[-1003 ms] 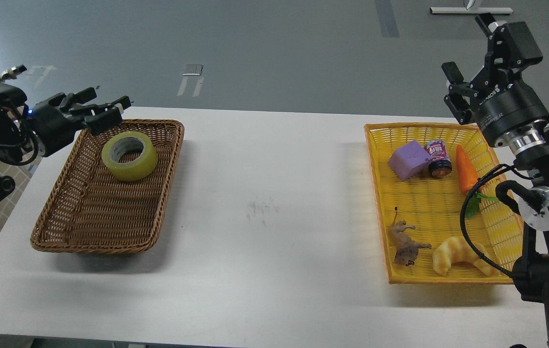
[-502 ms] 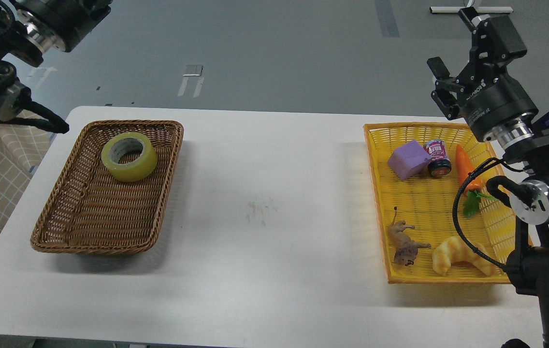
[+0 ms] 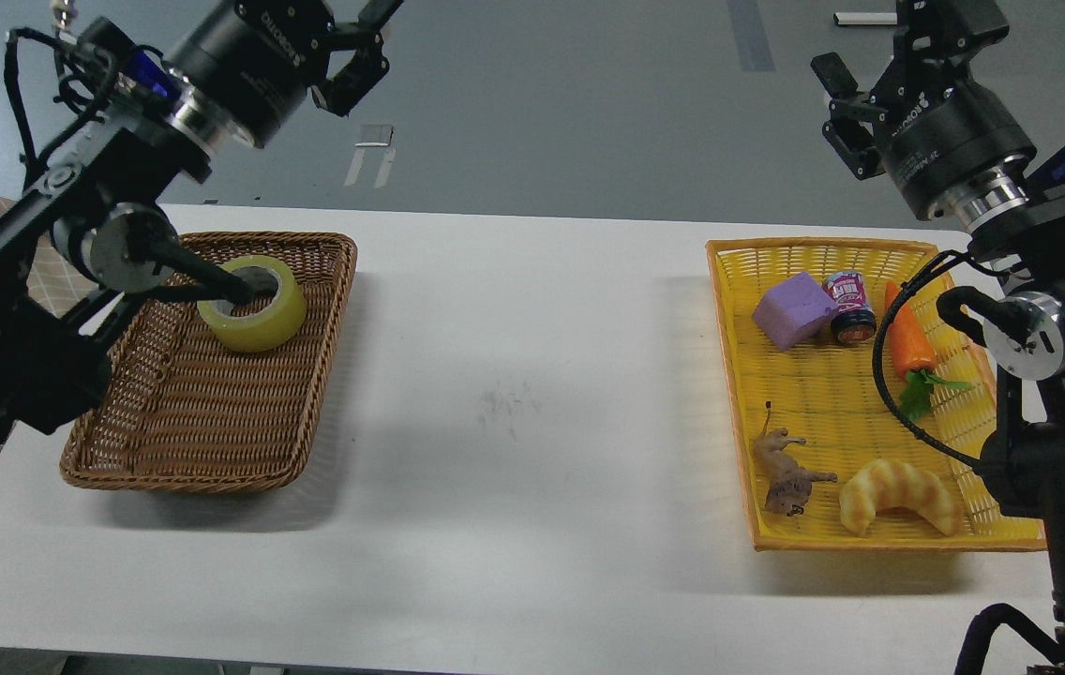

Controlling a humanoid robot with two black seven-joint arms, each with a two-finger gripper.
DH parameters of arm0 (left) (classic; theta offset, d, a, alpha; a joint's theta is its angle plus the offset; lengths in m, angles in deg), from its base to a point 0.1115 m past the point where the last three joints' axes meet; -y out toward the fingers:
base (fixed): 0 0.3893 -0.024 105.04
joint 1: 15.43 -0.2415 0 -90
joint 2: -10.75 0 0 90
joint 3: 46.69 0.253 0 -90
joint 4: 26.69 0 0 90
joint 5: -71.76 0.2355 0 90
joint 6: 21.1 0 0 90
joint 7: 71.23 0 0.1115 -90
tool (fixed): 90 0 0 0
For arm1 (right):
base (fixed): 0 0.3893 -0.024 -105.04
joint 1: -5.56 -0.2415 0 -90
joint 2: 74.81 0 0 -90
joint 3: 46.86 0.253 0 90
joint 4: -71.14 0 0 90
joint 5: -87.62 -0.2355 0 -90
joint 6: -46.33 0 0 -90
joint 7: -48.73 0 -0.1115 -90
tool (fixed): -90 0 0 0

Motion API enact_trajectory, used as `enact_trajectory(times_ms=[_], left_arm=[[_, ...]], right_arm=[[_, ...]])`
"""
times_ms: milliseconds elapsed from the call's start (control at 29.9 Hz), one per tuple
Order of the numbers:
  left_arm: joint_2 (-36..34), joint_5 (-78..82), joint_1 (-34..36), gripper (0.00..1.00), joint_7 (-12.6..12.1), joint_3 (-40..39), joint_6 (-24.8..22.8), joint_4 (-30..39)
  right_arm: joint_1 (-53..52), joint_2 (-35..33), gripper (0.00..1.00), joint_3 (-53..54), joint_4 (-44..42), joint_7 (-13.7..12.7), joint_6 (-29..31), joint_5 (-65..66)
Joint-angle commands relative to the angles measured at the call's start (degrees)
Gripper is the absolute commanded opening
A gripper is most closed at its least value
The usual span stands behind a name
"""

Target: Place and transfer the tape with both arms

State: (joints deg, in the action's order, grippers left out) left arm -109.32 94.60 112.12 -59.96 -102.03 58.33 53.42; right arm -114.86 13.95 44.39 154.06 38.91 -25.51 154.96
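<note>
The yellow tape roll lies flat in the far part of a brown wicker basket on the left of the table. My left gripper is raised high above and behind the basket. Its jaws are open and empty, and one finger runs off the top edge. A black rod of my left arm crosses in front of the tape's core. My right gripper is raised above the far edge of the yellow basket, open and empty.
The yellow basket at the right holds a purple block, a small can, a toy carrot, a toy lion and a striped croissant toy. The white table lies between the baskets.
My left arm has swung up and to the right, so its gripper is now high behind the wicker basket. My right gripper has risen a little and moved left. The tape has not moved.
</note>
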Motion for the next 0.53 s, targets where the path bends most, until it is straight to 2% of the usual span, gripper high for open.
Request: enact_trajectory(times_ms=[0, 33, 201, 267, 401, 502], left_arm=[[5.7, 4.8, -4.7, 0.98, -1.3, -6.4, 0.4, 0.8], [7.9, 6.5, -5.6, 0.98, -1.4, -9.1, 0.1, 0.5], [13.0, 9.1, -5.8, 0.98, -1.8, -11.9, 0.4, -1.9], [15.5, 9.5, -5.7, 0.98, -2.7, -12.9, 0.5, -2.8], [17.0, 12.7, -7.2, 0.98, -3.9, -14.4, 1.2, -2.8], [16.9, 13.0, -7.4, 0.98, -3.9, -15.0, 2.0, -2.8]], right_arm=[[-0.2, 0.4, 1.00, 0.2, 0.0, 0.6, 0.2, -0.1], [-0.3, 0.6, 1.00, 0.2, 0.0, 0.8, 0.2, -0.2], [-0.8, 1.2, 1.00, -0.2, -0.3, 1.0, 0.4, -2.1], [-0.9, 1.2, 1.00, -0.2, -0.3, 1.0, 0.4, -2.7], [-1.1, 1.2, 1.00, -0.8, -0.2, 1.0, 0.4, -2.7], [-1.1, 1.2, 1.00, -1.3, -0.4, 1.0, 0.4, -2.7]])
